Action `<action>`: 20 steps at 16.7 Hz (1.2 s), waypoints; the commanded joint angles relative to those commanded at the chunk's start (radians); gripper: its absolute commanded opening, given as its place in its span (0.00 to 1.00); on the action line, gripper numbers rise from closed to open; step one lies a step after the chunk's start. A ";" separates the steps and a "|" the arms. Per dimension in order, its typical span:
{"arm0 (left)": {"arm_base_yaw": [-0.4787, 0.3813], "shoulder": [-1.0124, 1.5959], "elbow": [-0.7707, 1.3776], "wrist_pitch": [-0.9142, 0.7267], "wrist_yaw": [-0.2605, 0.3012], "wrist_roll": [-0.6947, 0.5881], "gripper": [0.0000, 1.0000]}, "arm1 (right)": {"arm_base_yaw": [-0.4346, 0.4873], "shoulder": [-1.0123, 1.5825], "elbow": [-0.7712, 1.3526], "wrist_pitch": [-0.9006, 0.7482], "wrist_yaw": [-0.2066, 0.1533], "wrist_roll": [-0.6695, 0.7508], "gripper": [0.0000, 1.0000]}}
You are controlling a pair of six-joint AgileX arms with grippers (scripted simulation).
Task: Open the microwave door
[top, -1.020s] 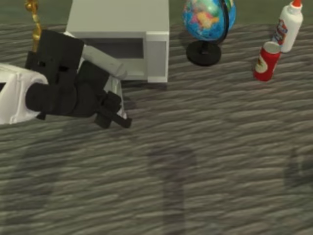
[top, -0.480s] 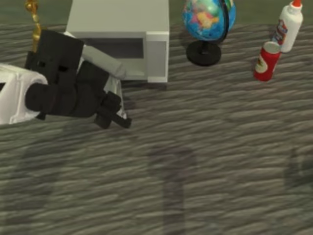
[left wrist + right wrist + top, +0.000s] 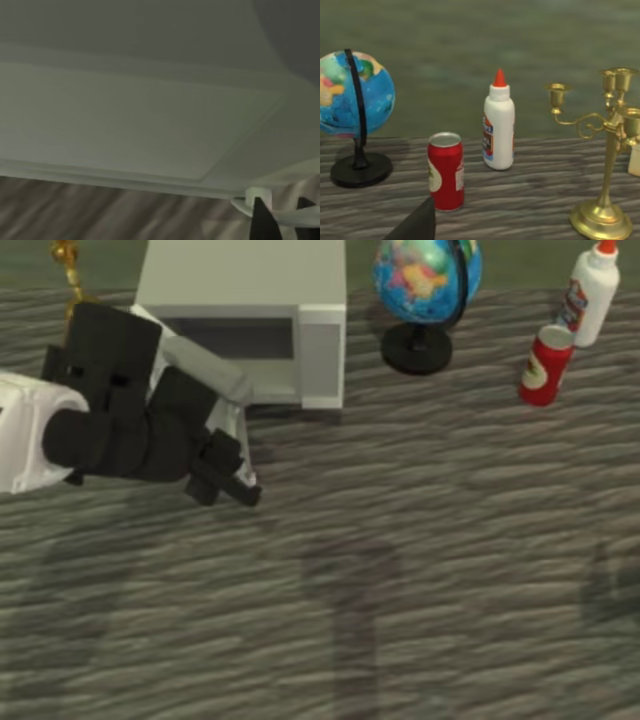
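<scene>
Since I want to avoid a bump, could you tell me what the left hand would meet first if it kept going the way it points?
Probably the microwave door: in the top view the left hand, beside the opened microwave door, points toward the right side. Its height is unclear.

My top camera looks straight down on the table (image 3: pixel 420 570). My left wrist camera sits very close under the microwave door (image 3: pixel 140 125). My right wrist camera faces the globe (image 3: pixel 355 95), which the top view shares.
</scene>
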 joint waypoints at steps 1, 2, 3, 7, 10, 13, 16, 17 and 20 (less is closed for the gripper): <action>0.007 -0.005 0.000 -0.001 0.010 0.014 0.00 | 0.000 0.000 0.000 0.000 0.000 0.000 1.00; 0.013 -0.008 -0.002 -0.005 0.019 0.030 0.00 | 0.000 0.000 0.000 0.000 0.000 0.000 1.00; 0.020 -0.009 -0.006 -0.010 0.028 0.043 0.00 | 0.000 0.000 0.000 0.000 0.000 0.000 1.00; 0.026 -0.009 -0.009 -0.014 0.036 0.054 0.00 | 0.000 0.000 0.000 0.000 0.000 0.000 1.00; 0.026 -0.009 -0.009 -0.014 0.036 0.054 0.00 | 0.000 0.000 0.000 0.000 0.000 0.000 1.00; 0.026 -0.009 -0.009 -0.014 0.036 0.054 0.00 | 0.000 0.000 0.000 0.000 0.000 0.000 1.00; 0.026 -0.009 -0.009 -0.014 0.036 0.054 0.00 | 0.000 0.000 0.000 0.000 0.000 0.000 1.00; 0.026 -0.009 -0.009 -0.014 0.036 0.054 0.00 | 0.000 0.000 0.000 0.000 0.000 0.000 1.00; 0.026 -0.009 -0.009 -0.014 0.036 0.054 0.00 | 0.000 0.000 0.000 0.000 0.000 0.000 1.00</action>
